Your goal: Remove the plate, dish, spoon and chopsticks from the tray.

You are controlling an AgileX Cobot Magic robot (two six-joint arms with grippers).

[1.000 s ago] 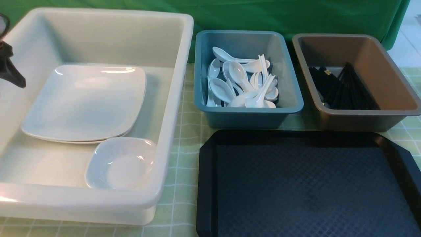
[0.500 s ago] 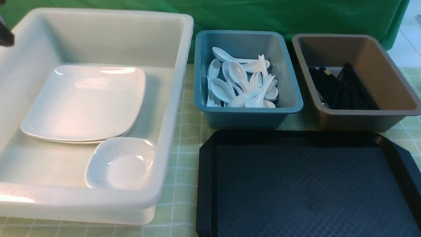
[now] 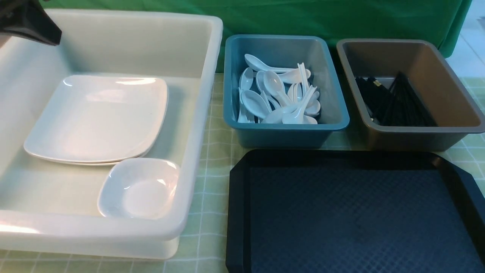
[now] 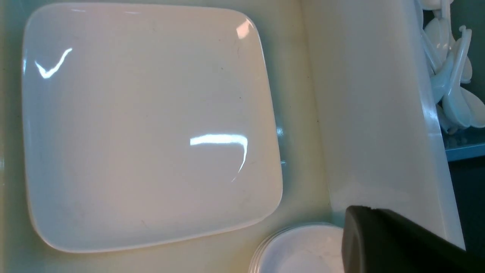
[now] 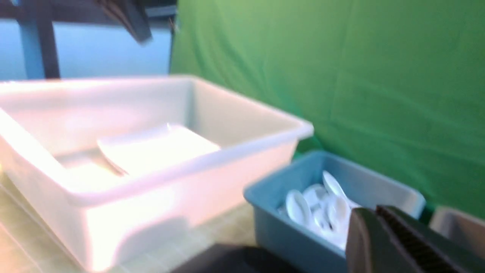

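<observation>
A deep white tub fills the left of the tabletop, which carries a pale green checked cloth. To the right and nearer the camera lies the black tray, with nothing on its diamond-textured surface. Behind the tray stand a blue tub and, further right, a brown tub. Inside the white tub the plate lies flat on what looks like a second one, though the edge is hard to read, with a small white dish just beside its near corner. White spoons are heaped in the blue tub, black chopsticks in the brown. The left end effector hangs over the white tub's far left corner, clenched on nothing. The right end effector, seen only from its wrist, is clenched and empty
</observation>
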